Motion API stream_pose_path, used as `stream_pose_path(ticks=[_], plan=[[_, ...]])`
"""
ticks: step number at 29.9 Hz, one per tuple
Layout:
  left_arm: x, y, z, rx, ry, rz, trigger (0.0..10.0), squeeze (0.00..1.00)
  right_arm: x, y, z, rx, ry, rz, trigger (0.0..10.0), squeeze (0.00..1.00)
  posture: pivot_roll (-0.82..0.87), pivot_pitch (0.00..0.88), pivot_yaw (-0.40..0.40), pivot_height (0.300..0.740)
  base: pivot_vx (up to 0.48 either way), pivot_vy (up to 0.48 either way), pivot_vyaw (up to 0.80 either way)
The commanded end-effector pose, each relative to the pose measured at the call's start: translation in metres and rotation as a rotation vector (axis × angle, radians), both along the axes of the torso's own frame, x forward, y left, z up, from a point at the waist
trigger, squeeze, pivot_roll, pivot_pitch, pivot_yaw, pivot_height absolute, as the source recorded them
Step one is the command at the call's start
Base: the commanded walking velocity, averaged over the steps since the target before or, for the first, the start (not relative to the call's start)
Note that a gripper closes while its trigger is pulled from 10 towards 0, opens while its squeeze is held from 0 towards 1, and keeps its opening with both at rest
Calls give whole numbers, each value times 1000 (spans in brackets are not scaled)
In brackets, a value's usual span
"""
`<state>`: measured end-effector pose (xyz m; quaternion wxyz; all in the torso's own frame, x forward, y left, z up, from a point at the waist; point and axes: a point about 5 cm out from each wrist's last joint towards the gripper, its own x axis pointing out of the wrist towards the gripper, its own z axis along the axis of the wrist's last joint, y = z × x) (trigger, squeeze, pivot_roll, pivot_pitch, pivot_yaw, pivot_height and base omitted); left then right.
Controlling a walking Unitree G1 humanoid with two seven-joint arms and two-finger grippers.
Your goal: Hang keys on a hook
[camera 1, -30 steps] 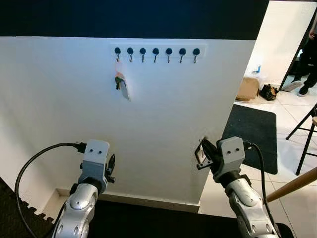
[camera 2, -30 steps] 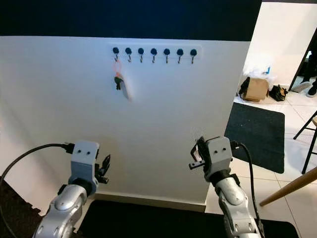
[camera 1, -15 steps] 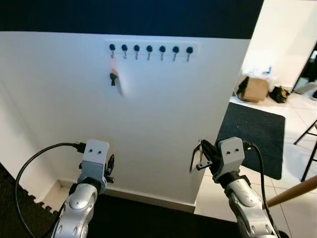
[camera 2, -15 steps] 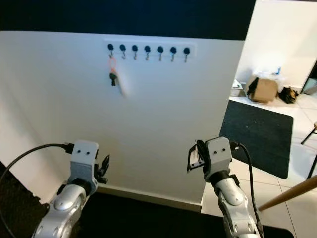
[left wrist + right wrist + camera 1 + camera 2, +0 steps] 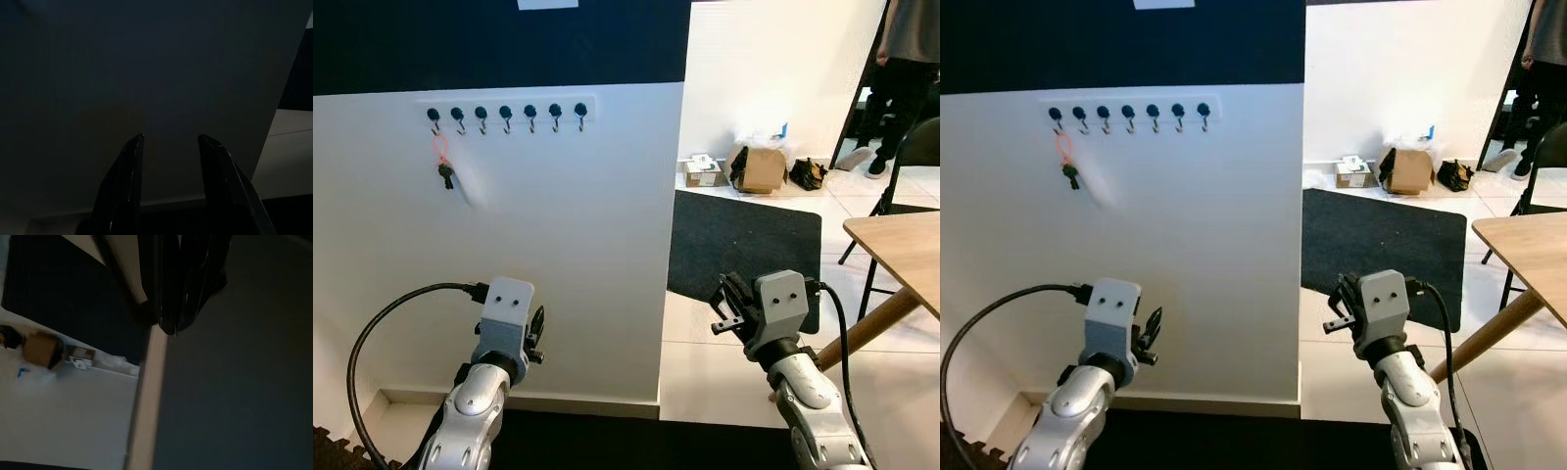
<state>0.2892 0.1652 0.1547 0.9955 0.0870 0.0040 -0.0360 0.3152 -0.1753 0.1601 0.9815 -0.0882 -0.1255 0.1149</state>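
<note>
Silver arms both bent, raised low before the white wall [image 5: 558,245]. Left gripper [image 5: 168,142] fingers parted, empty; right gripper [image 5: 173,325] fingers pressed together. Keys [image 5: 444,174] hang from leftmost hook [image 5: 434,117].

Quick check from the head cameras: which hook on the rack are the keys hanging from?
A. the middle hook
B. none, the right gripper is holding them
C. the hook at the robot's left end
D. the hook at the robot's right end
C: the keys dangle by their red loop from the hook at the left end of the hook rack, the other hooks being bare.
</note>
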Motion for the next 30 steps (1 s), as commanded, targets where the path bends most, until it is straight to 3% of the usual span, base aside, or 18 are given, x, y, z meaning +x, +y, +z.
stream_pose_path(ticks=[1, 16, 22, 25, 26, 30], plan=[[-1, 4, -1, 19, -1, 17, 10000, 0, -1, 4, -1, -1, 7, 16, 10000, 0, 36, 121, 55, 740, 0, 0, 0], [-1, 6, -1, 41, -7, 36, 10000, 0, -3, 11, -3, 16, 10, 29, 10000, 0, 42, 134, 61, 740, 0, 0, 0], [2, 2, -7, 36, 8, 44, 10000, 0, 0, 4, -17, 153, 68, -90, 10000, 0, 44, 136, 61, 740, 0, 0, 0], [3, 0, -15, 43, 47, 57, 10000, 0, 1, 1, -25, 128, 101, -138, 10000, 0, 44, 136, 61, 740, 0, 0, 0], [1, 0, -27, 62, 111, 69, 10000, 0, 0, 1, -36, 62, 137, -158, 10000, 0, 44, 137, 62, 740, 0, 0, 0], [-1, -1, -33, 73, 142, 77, 10000, 0, -1, 3, -42, 30, 156, -163, 10000, 0, 46, 140, 63, 740, 0, 0, 0]])
